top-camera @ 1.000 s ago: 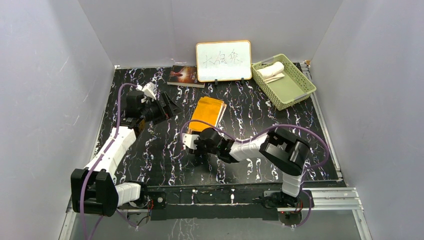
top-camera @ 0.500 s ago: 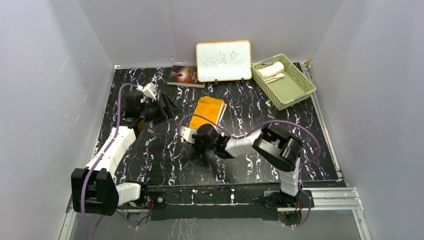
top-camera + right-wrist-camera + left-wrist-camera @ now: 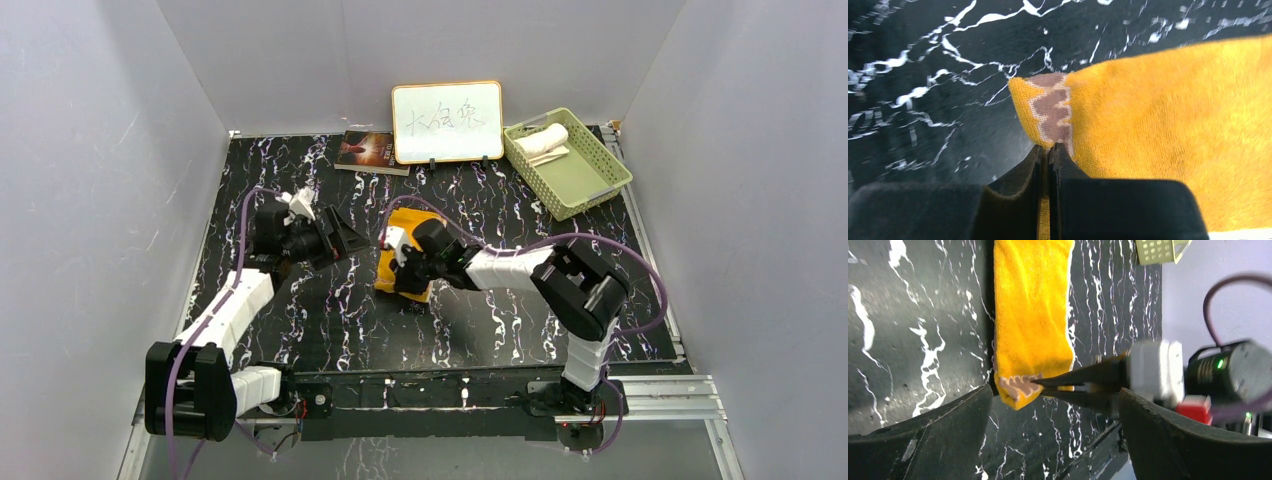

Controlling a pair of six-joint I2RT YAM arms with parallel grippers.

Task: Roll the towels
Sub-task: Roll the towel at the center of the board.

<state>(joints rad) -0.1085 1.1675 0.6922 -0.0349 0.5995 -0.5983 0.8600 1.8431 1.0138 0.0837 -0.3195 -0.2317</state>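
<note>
A robot lab test cell: plain grey partition walls (image 3: 100, 150) box in a black marbled table (image 3: 330, 320) edged by an aluminium mounting rail (image 3: 660, 395).

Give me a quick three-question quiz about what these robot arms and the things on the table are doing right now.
1. True or false: the right tool is shut on an edge of the orange-yellow towel.
2. Where does the rolled cream-white towel lie? A: in the green basket. B: on the floor. C: on a shelf.
3. Fill in the missing word: the left tool, beside the orange-yellow towel, is ____ and holds nothing.

Key: 1 true; 2 A; 3 open.
</note>
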